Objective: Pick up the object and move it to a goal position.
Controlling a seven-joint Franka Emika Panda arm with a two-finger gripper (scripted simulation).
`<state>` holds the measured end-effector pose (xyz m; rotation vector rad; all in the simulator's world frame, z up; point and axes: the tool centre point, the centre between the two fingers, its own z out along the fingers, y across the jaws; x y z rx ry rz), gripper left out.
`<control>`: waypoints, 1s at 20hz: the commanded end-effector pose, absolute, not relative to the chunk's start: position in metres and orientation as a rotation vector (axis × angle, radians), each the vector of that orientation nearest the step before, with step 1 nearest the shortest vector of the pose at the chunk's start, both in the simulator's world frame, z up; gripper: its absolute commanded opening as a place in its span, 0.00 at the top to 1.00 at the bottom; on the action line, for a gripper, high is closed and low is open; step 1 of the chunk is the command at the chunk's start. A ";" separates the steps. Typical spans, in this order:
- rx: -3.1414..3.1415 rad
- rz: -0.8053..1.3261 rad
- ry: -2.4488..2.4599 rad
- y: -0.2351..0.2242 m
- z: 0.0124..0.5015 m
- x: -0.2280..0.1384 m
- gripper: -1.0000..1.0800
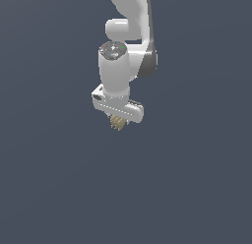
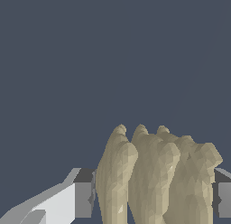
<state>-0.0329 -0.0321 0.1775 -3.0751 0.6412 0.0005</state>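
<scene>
Wrist view: tan object, faceted, matte, with parallel rounded lobes, clamped between two grey finger pads touching its flanks. Exterior view: glossy white gripper closed on the object, which protrudes beneath it; white cylindrical arm above; uniform dark slate-blue background behind.

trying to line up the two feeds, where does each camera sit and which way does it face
Exterior view: off the arm, apparently looking down on the white Panda arm; the white gripper shows with the small tan ridged lump under it.
Wrist view: on the wrist, looking along the grey fingers at the lump filling the space between them, dark floor beyond.
Shared: the lump, the gripper, and the floor.
</scene>
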 end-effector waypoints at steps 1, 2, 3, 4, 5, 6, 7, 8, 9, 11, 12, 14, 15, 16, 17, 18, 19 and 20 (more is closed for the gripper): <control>-3.075 0.000 0.642 -0.030 0.208 -0.036 1.00; -3.076 0.000 0.642 -0.029 0.219 -0.036 1.00; -3.076 0.000 0.642 -0.028 0.231 -0.037 1.00; -3.076 0.000 0.642 -0.027 0.243 -0.038 1.00; -3.076 0.000 0.642 -0.026 0.254 -0.039 1.00; -3.076 0.000 0.642 -0.025 0.265 -0.040 1.00; -3.076 0.000 0.642 -0.024 0.276 -0.040 1.00; -3.076 0.000 0.642 -0.023 0.287 -0.041 1.00; -3.076 0.000 0.642 -0.022 0.298 -0.042 1.00; -3.076 0.000 0.643 -0.021 0.320 -0.043 1.00; -3.076 0.000 0.643 -0.020 0.331 -0.044 1.00; -3.076 0.000 0.643 -0.018 0.352 -0.045 1.00; -3.076 0.000 0.643 -0.017 0.363 -0.045 1.00; -3.076 0.000 0.643 -0.016 0.373 -0.046 1.00; -3.076 0.000 0.643 -0.015 0.384 -0.046 1.00; -3.076 0.000 0.643 -0.014 0.394 -0.046 1.00; -3.076 0.000 0.642 -0.013 0.403 -0.047 1.00; -3.076 0.000 0.642 -0.013 0.412 -0.047 1.00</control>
